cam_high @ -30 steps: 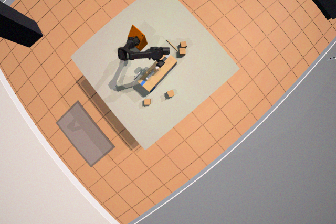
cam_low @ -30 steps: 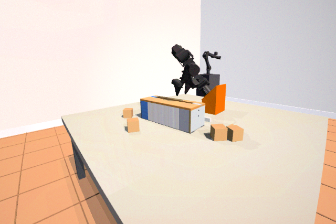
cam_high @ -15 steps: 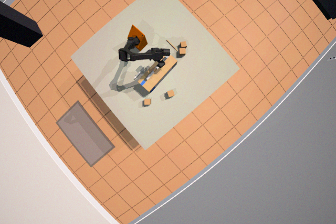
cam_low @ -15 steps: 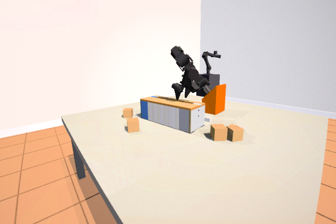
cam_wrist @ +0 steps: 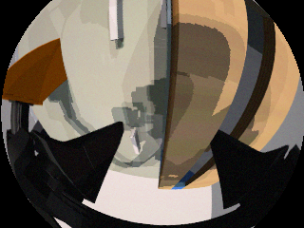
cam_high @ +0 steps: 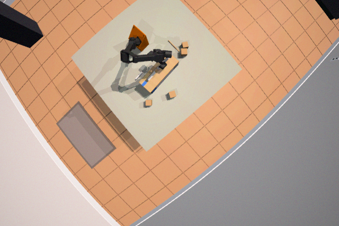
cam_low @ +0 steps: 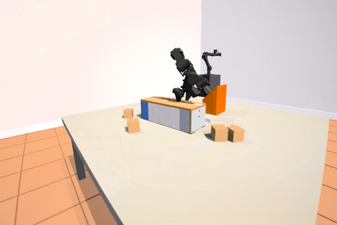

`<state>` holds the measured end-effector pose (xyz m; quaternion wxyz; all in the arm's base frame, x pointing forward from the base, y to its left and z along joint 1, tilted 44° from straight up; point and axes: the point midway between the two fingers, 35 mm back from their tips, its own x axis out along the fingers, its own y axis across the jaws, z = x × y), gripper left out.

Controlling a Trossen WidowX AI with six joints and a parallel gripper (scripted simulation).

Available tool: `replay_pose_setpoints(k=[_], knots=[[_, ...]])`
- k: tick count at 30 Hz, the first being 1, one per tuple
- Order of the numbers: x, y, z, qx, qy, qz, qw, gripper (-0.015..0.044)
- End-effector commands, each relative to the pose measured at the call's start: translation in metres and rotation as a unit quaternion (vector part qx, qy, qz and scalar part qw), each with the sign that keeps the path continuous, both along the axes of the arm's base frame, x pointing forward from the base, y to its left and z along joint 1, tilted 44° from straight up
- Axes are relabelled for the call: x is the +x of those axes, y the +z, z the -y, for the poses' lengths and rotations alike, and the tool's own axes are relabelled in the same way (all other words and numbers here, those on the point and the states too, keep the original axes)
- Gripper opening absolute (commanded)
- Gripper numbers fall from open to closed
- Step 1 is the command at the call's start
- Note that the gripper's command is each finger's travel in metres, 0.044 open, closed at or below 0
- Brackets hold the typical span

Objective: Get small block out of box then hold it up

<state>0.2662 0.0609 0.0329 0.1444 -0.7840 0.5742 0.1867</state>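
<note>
The long box has a tan top, a blue end panel and a dark slot along its top. My gripper is open and empty. It hangs just above the box's top, over the long edge on the arm's side, fingers pointing down. In the wrist view one finger is over the table side and the other over the tan top. I cannot make out the small block in any view; the inside of the box is hidden.
An orange wedge stands by the arm's base. Two tan cubes lie off one end of the box, two more off the other. A white bar and a thin stick lie on the table.
</note>
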Motion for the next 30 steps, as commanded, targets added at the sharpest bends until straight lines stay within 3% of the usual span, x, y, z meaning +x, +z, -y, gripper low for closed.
replay_pose_setpoints(k=[1,12,30], knots=[[-0.001,-0.006,0.006,-0.006,0.001,-0.006,1.000,0.0400],[0.001,-0.019,0.017,-0.008,0.001,-0.005,1.000,0.0400],[0.007,0.001,0.028,-0.003,0.000,0.000,1.000,0.0400]])
